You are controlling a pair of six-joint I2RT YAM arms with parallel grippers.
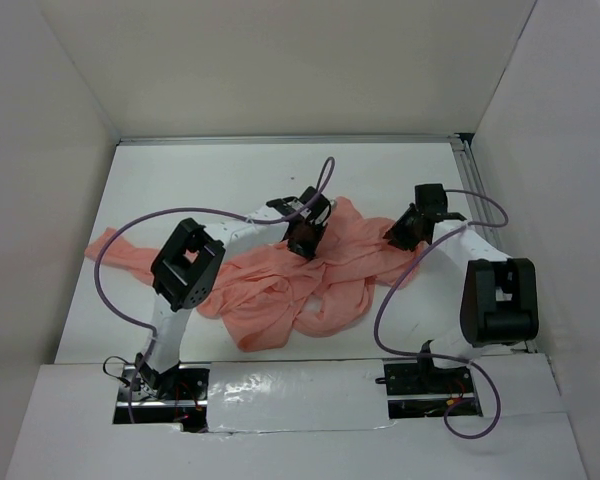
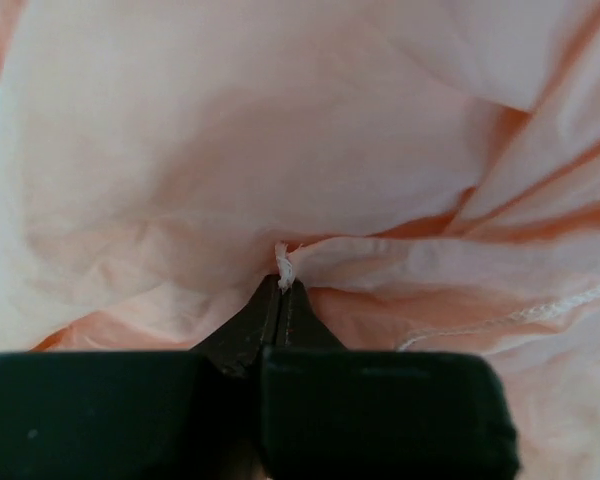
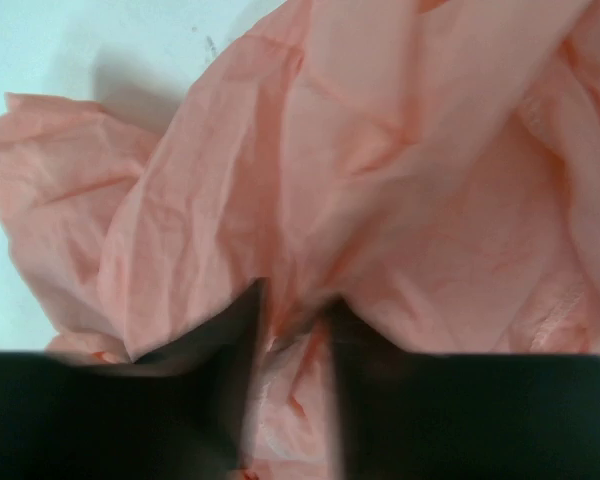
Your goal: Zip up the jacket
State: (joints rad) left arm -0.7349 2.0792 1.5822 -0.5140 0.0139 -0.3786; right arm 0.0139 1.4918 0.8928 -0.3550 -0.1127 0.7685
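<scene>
table (image 1: 280, 170): only the jacket (image 1: 280, 290) on it, in a wrinkled salmon heap around the middle, nearer the near edge than the far one. One sleeve (image 1: 120, 255) trails out toward the left edge

progress, judged: basically zero on the zipping. Garment is bunched, the front opening isn't laid out, and the two front edges can't be told apart in the folds. No zipper teeth, slider or pull readable in any view, so can't say where the zip even starts

left claw (image 1: 302, 240): down on the far-middle part of the heap. Wrist view shows its fingers (image 2: 255, 320) pressed together, clamped on a small peak of jacket cloth with a bit of white thread (image 2: 283, 265) sticking up at the tips. A stitched seam (image 2: 510, 315) runs off beside it; could be a hem or the front edge, can't tell which

right claw (image 1: 405, 232): on the heap's right-hand lobe, toward the right edge. Its fingers (image 3: 230, 330) stand apart with a fold of cloth bulging into the gap; no firm pinch visible there

left to do, as it looks: pull the heap flat, expose both front edges, find the bottom ends of the zip, mate them, then run the slider up. All of it is pending; this reads as the grab-and-spread stage
</scene>
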